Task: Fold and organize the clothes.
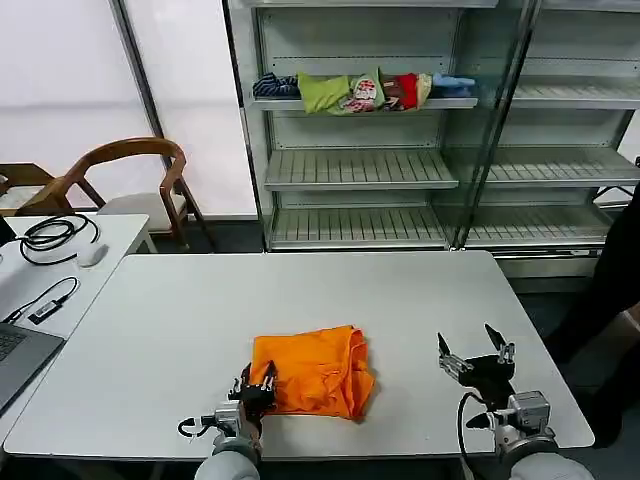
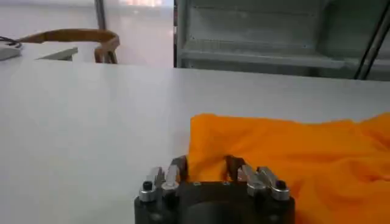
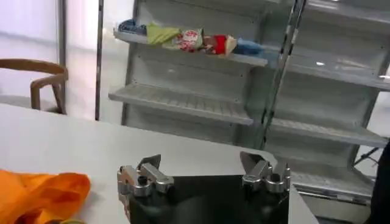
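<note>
**Orange T-shirt bunched on worktop, left pincer at its corner**

The orange T-shirt [image 1: 313, 371] lies in a loosely folded bundle on the white worktop [image 1: 300, 290], near the robot-side edge. Surface wrinkled; no lettering visible on the upper side. In the left wrist view the T-shirt [image 2: 286, 152] spreads away from the pincer, its near corner sitting between the two fingers.

Left pincer [image 1: 256, 385]: low on the worktop, at the T-shirt's near-left corner. Fingers [image 2: 178, 169] have the cloth edge between them; whether they actually clamp the fabric cannot be told.

Right pincer [image 1: 475, 354]: well apart from the T-shirt, on its far side from the left pincer, above bare worktop. Fingers [image 3: 148, 164] spread wide, nothing between them. From this wrist view the T-shirt [image 3: 39, 193] lies off to one side of the pincer.

Beyond both pincers, past the worktop's far edge: metal shelving [image 1: 360, 170] with a heap of coloured garments [image 1: 360, 92] on an upper shelf. A wooden chair [image 1: 125, 180] stands behind the worktop, on the left pincer's side.
</note>
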{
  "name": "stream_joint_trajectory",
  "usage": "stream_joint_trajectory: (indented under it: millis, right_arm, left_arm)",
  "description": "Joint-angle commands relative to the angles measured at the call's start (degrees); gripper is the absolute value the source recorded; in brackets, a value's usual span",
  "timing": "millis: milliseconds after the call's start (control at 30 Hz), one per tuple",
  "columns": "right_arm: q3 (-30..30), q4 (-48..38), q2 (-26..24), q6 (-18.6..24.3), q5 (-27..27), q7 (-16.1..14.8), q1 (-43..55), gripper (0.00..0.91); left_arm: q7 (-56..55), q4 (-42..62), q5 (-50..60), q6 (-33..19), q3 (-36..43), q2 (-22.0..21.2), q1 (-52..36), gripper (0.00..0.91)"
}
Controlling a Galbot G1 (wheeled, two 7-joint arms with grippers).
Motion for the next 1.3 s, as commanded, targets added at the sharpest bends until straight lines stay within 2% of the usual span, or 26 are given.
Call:
stream_joint_trajectory:
  millis: [33,300,433,533,700,767,1000,1300]
  right_arm:
    - [-0.29,-0.32,0.15,-0.03,-0.02,0.01,0.34,0.907]
    - [0.07,-0.58,0.12,0.06,0.07,-0.04,0.78,0.907]
    - [0.12,-0.84,0.12,0.20,0.07,-0.16,1.10,0.907]
    - [-0.07,-1.02,0.22,0.32,0.07,-0.25,1.45,0.907]
    - [-0.53,-1.71,0.37,0.71,0.10,-0.56,2.37,0.907]
    - [-0.75,-2.06,0.38,0.87,0.12,-0.72,2.72,0.907]
    - [-1.39,-3.06,0.43,1.57,0.33,-1.27,4.31,0.907]
    - [-2.64,-4.32,0.24,2.16,0.47,-1.91,6.51,0.907]
  left_arm:
    - [0.36,0.73,0.24,0.01,0.02,-0.13,-0.10,0.030]
    - [2.82,0.12,2.04,0.30,-1.78,0.42,-0.54,0.020]
    - [8.08,-2.63,2.36,3.79,-6.12,3.32,-0.19,0.020]
    - [11.62,-5.27,0.61,6.34,-11.82,6.22,0.55,0.020]
    - [17.92,-8.47,-6.36,14.33,-27.99,12.23,3.16,0.020]
    - [19.53,-8.55,-8.04,16.35,-31.97,14.30,4.52,0.020]
    - [25.21,-5.52,-10.92,16.50,-47.30,24.45,11.76,0.020]
    - [29.79,-6.62,-16.10,16.66,-67.53,32.74,24.46,0.020]
